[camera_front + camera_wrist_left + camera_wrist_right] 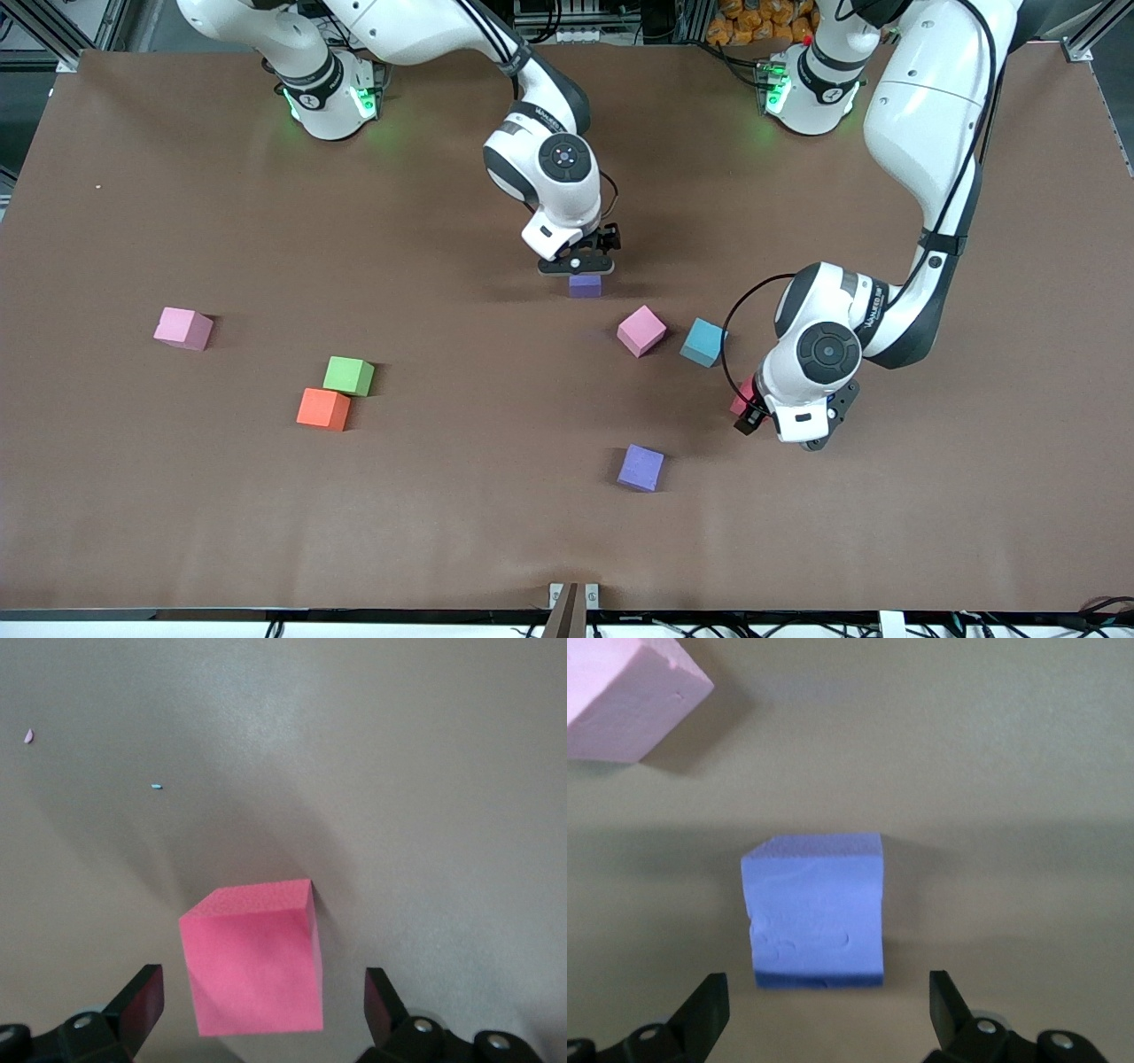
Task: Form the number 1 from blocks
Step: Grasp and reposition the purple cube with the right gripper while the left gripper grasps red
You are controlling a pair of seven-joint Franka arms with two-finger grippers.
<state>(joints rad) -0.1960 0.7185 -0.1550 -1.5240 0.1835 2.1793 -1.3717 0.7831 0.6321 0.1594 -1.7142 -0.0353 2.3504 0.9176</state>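
- The right hand (580, 263) hangs over a purple block (585, 285) near the table (133, 221) centre, fingers (700, 1010) spread, block between them untouched.
- The left hand (753, 416) is over the red block (252, 961), fingers (142, 1001) spread either side.
- The remaining 6 blocks lie scattered: 2 pink (183, 328) (641, 330), green (348, 375) touching orange (323, 408), light blue (703, 342), purple (641, 467).

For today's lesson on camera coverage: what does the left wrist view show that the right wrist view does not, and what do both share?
Only the left wrist view shows the red block lying between the left gripper and its open jaws. Only the right wrist view shows a purple block between the right gripper and its open jaws, plus a pink block. Both share the brown table.
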